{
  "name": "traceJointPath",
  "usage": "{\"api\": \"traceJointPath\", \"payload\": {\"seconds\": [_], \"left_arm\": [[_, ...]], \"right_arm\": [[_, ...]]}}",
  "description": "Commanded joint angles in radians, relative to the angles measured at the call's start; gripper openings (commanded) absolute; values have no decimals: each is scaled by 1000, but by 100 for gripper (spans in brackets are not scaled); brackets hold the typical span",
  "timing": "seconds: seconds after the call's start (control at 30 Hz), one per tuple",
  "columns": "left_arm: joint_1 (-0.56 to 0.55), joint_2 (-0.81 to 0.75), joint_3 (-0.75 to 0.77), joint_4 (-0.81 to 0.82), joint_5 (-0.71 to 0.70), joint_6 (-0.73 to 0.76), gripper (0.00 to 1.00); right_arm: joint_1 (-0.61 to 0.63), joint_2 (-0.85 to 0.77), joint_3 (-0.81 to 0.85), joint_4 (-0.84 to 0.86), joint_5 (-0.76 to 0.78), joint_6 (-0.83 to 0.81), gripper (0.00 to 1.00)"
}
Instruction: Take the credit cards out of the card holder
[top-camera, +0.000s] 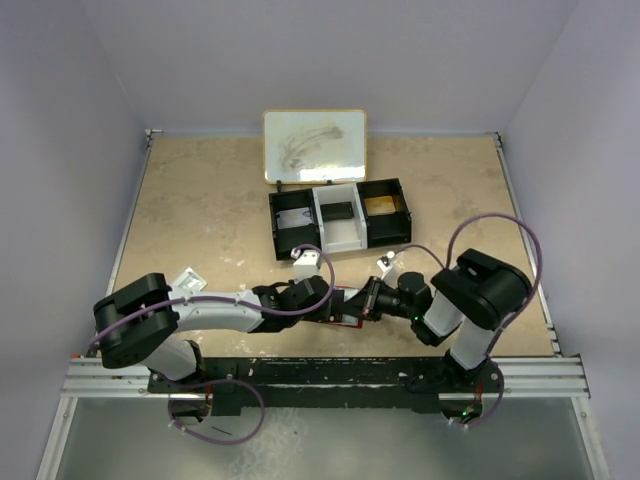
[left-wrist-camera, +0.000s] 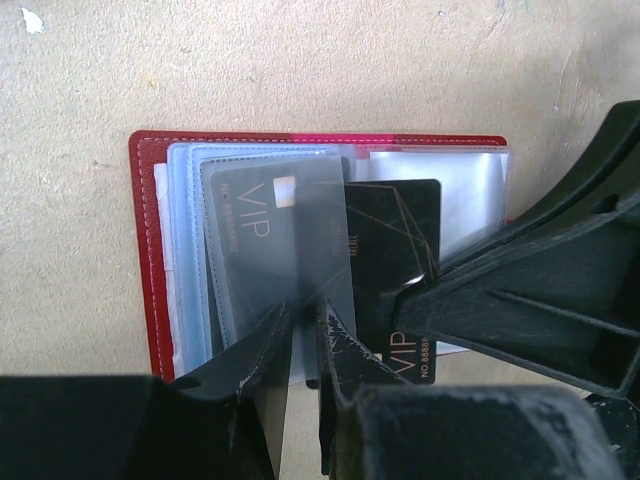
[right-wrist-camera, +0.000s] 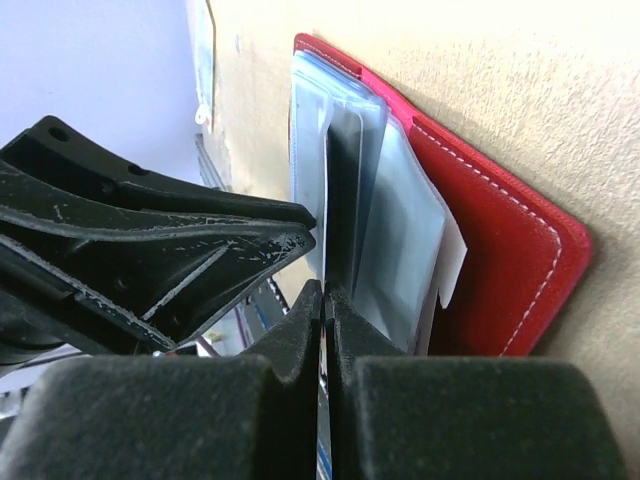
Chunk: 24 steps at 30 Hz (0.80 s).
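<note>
Nearest, at the right gripper (right-wrist-camera: 322, 300): jaws pressed together on the thin edge of a black card (left-wrist-camera: 395, 230), seemingly partway out of its pocket. Likely to slip, with so narrow a bite on slick plastic. Likely to jam too, if pulled askew against the pocket mouth.

Just beside it, the left gripper (left-wrist-camera: 303, 335): nearly closed, pinching the lower edge of a clear sleeve (left-wrist-camera: 340, 260) with a grey VIP card (left-wrist-camera: 265, 240) inside. Too light a pinch, and apt to let the whole card holder (left-wrist-camera: 145, 250) drag along with the pull. Too hard, and apt to crease the film. Some risk also of the two grippers knocking, being almost in touch.

Fingers (left-wrist-camera: 250, 380): matte black plastic, scuffed, tapering to blunt tips. Cards: flat, stiff, glossy, the black one with fine copper lines. Sleeves: pale grey-blue film, floppy, fanned like pages.

Beneath both grippers, the holder lying open on the table (top-camera: 200, 200): red leather-like cover, pale stitching, rounded corners. Tabletop: pale, mottled, rough. Well beyond the grippers, a long black tray (top-camera: 272, 222) with a white middle bin.
</note>
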Motion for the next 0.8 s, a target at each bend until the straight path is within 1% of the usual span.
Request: {"api": "traceJointPath", "payload": {"seconds": [0.0,0.1,0.23,0.33,0.43,0.5,0.57,0.67,0.77], "left_arm": [[-9,-21,-26,-56,-19,-17,13],[-9,-45,-35,-62,-38,-25,13],[-9,-75,-47,-55,-58,-35,13],[-20,-116,-59,-23,-70,-23,20],[-22,-176,-59,-24,-98,-13,30],[-21,-211,-42,-75,-131,0,35],[-22,-245,-11,-152,-180,14,45],[-20,-309,32,-255,-249,50,60],[11,-379,52,-341,-302,80,69]], "right_arm": [[2,-154,1,-252,72,-106,0],[3,-299,11,-452,121,-149,0],[3,-522,73,-787,198,-248,0],[3,-666,112,-966,263,-304,0],[3,-787,138,-1037,297,-377,0],[3,-846,152,-1061,313,-414,0],[2,-886,164,-1074,329,-461,0],[2,-933,194,-1064,382,-572,0],[3,-964,211,-1018,384,-685,0]]}}
